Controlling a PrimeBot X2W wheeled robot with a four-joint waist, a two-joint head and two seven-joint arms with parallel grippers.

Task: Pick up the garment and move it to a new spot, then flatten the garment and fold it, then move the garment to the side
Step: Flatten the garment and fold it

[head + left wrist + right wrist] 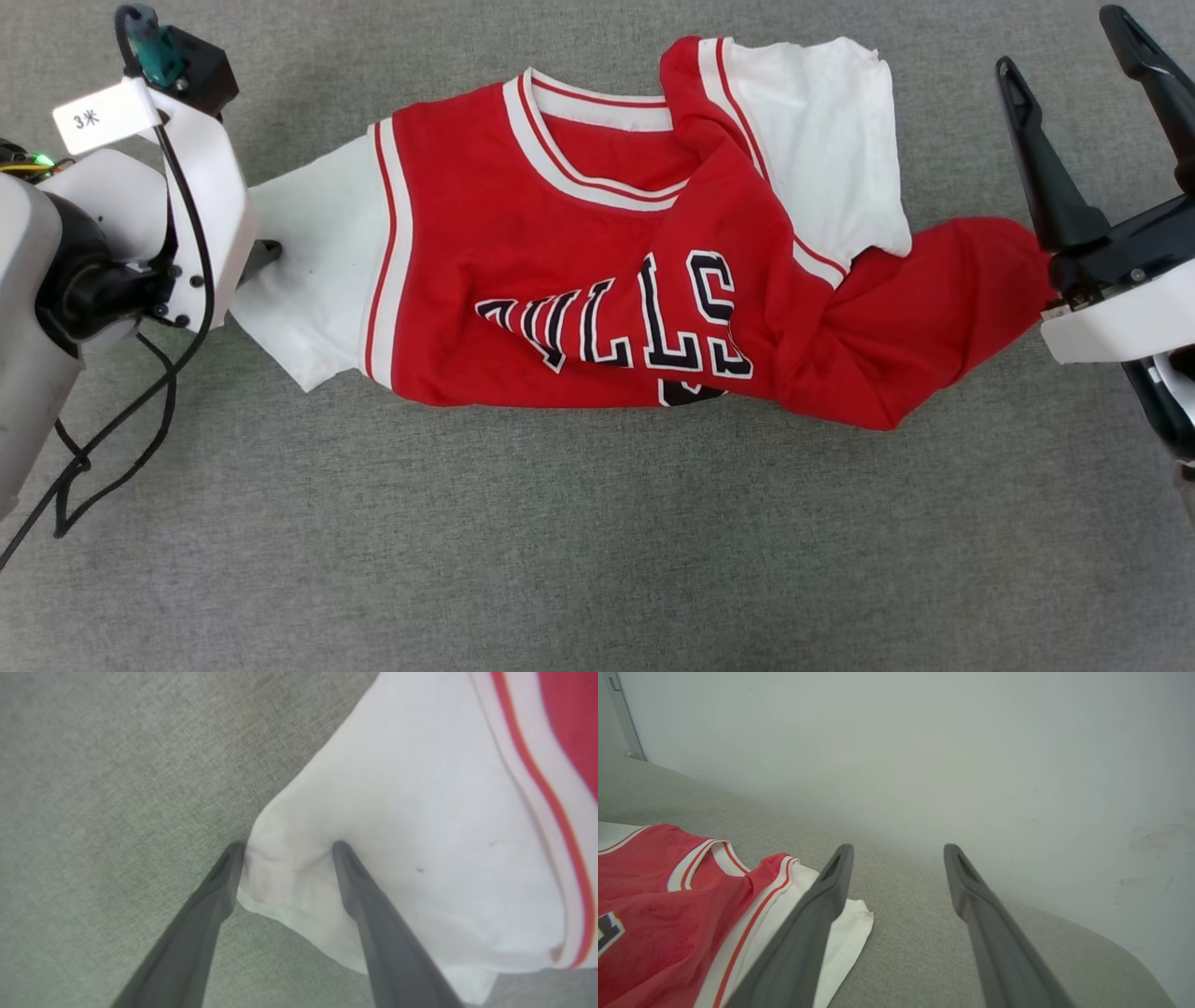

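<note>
The garment (560, 280), a red jersey with white sleeves, striped trim and black lettering, lies crumpled across the grey surface. Its right half is folded over itself, and a red part trails to the right. My left gripper (288, 847) is open at the garment's left end. Its two fingers press down on either side of the white sleeve's (397, 826) corner, and the cloth bunches a little between them. My right gripper (1057, 39) is open and holds nothing. It hangs just beyond the garment's right end, above the surface (915, 933).
A grey woven surface (597, 560) runs on all sides of the garment, with wide bare room in front. A pale wall (924, 742) rises behind its curved far edge. A black cable (103, 439) and a white tag (93, 117) hang off my left arm.
</note>
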